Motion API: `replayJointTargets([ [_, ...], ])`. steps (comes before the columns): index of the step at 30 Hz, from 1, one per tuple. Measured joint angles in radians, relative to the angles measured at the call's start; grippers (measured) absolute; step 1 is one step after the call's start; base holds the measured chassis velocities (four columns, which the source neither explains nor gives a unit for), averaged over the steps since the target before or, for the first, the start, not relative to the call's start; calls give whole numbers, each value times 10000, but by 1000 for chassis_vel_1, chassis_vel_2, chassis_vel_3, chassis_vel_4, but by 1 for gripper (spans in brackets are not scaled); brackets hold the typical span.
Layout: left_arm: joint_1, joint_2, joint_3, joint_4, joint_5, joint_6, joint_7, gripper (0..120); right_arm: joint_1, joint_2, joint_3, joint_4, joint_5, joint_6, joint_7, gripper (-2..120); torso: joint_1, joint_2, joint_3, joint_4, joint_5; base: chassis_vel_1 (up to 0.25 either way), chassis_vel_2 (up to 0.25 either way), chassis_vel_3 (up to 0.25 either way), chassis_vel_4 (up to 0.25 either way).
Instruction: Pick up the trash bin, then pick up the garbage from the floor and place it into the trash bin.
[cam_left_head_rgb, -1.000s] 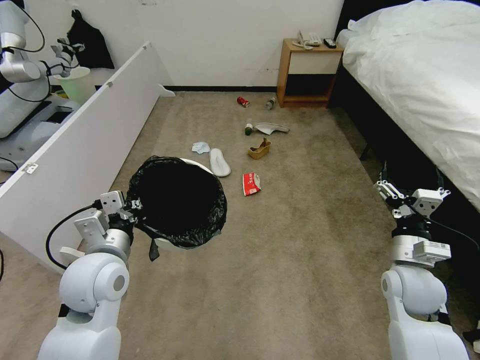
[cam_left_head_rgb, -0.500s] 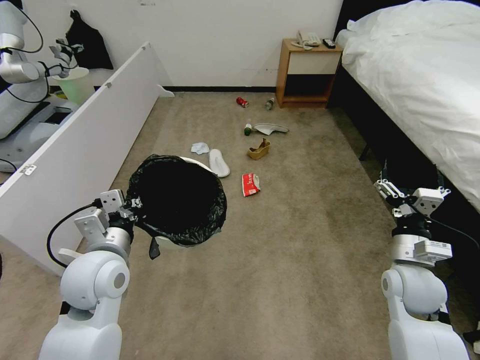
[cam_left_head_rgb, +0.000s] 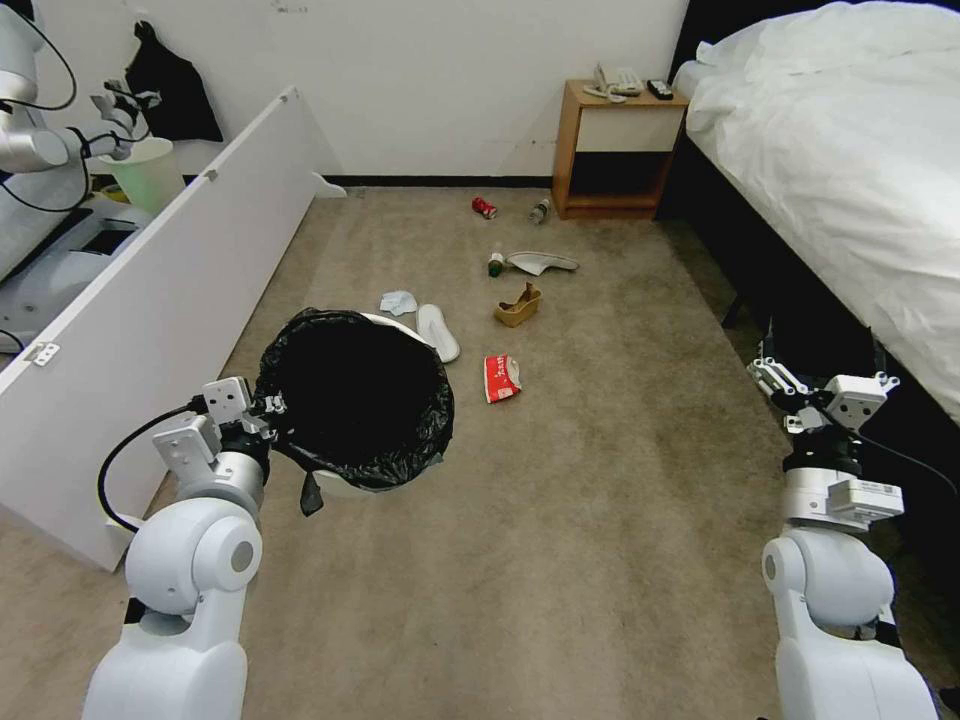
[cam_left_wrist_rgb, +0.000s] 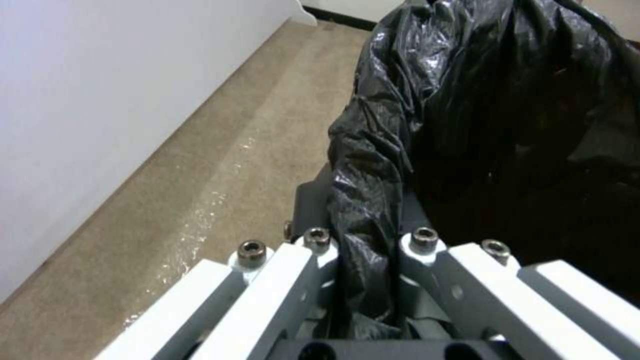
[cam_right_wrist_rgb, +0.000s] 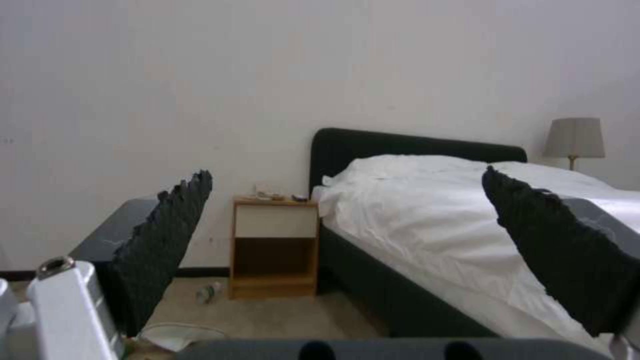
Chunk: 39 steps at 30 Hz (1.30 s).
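Round white plastic trash bin (cam_left_head_rgb: 345, 487), lined with a crinkled black bag draped over its rim: held off the carpet at the robot's front left. Left gripper (cam_left_head_rgb: 268, 408) is clamped on the bagged rim, bag pinched between its fingers (cam_left_wrist_rgb: 313, 250). Right gripper (cam_left_head_rgb: 772, 378) hangs beside the bed, pads (cam_right_wrist_rgb: 167, 235) wide apart, holding nothing. Red snack packet (cam_left_head_rgb: 501, 377) lies on the carpet just right of the bin; its white print is unreadable. Since half a second ago the litter sits slightly lower in the head view; the grip is unchanged.

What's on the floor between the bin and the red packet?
In the head view, bare carpet separates the bin from the red packet.
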Motion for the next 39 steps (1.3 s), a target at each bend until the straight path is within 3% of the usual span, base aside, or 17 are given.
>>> replayJointTargets([
  [39, 29, 0, 37, 55, 18, -40, 25, 4, -22, 3, 18, 6, 14, 23, -132, 100, 0, 0, 0, 0, 2, -63, 66, 65, -61],
])
